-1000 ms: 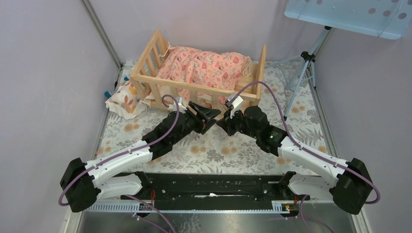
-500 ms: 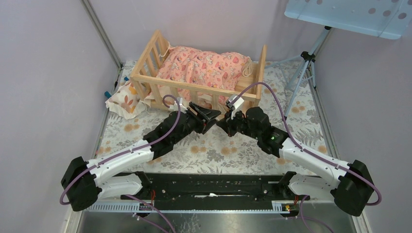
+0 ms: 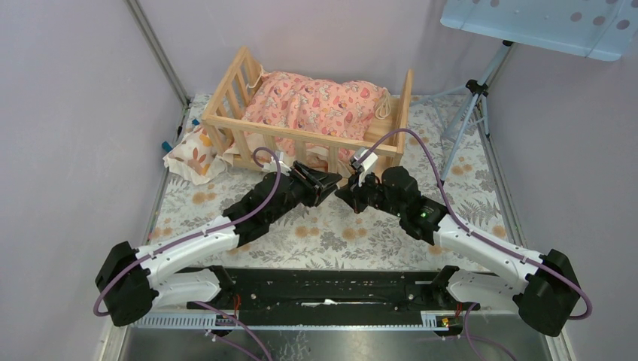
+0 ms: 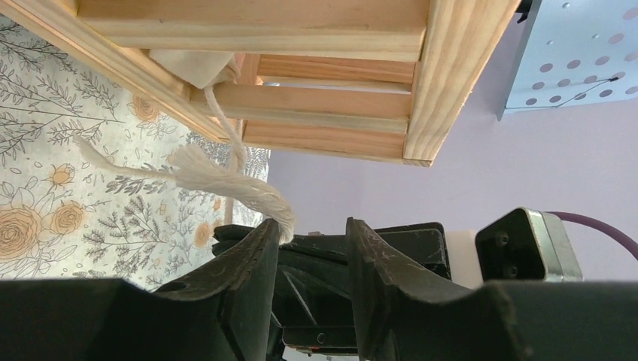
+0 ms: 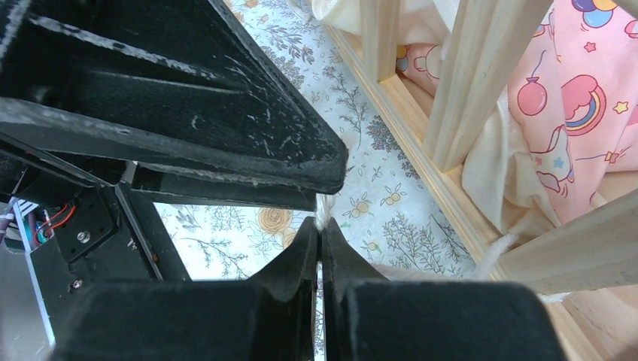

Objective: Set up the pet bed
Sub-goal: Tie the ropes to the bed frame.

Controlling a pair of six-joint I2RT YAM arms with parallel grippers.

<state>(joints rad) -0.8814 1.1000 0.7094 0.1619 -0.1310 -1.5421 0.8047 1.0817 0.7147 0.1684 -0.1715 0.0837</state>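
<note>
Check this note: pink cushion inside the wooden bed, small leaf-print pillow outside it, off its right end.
One thing is wrong: the side. The top view shows the leaf-print pillow outside the pet bed, off its left end, not its right. The pink cushion does lie inside the bed.

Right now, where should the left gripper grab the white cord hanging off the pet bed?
Probably take the cord on its thick twisted stretch, from the near side: it hangs free of the pet bed, its end at the left gripper.
</note>
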